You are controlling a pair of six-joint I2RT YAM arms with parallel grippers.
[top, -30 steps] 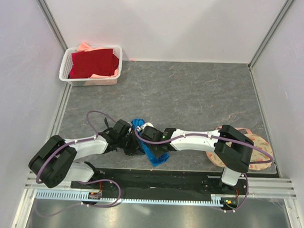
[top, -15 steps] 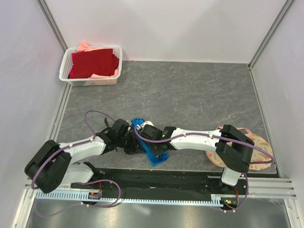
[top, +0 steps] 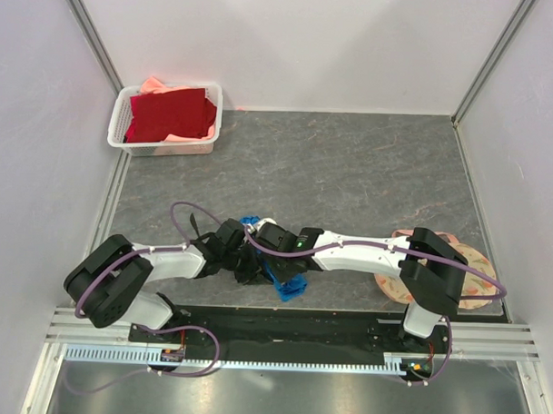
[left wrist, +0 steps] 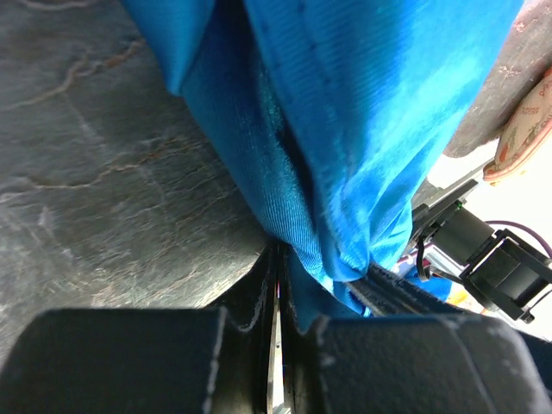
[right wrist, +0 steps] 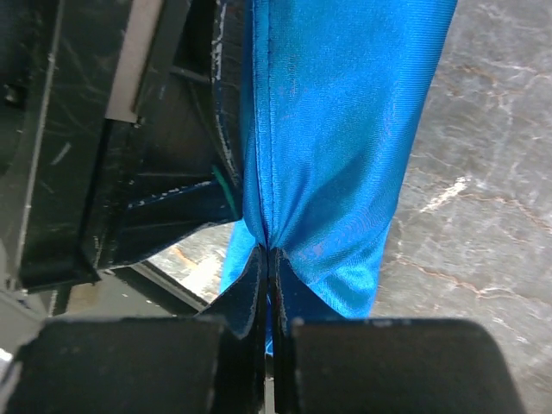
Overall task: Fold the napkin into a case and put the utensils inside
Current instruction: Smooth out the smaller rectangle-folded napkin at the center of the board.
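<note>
The blue napkin [top: 287, 282] is bunched up between the two arms near the table's front edge. In the left wrist view the napkin [left wrist: 345, 129] hangs in thick folds, and my left gripper [left wrist: 280, 259] is shut on a lower fold of it. In the right wrist view the napkin [right wrist: 336, 129] runs as a long strip, and my right gripper [right wrist: 269, 259] is shut on its gathered edge. From above, the left gripper [top: 243, 265] and right gripper [top: 261, 254] sit almost against each other. No utensils show in any view.
A white basket [top: 165, 144] with a dark red cloth [top: 171, 112] stands at the back left. A round peach floral mat [top: 474, 273] lies at the front right, partly under the right arm. The grey table [top: 350, 173] is walled on three sides.
My right gripper has shut on the napkin. The left arm has shifted right, closer to the right gripper, and the napkin is bunched tighter between them.
</note>
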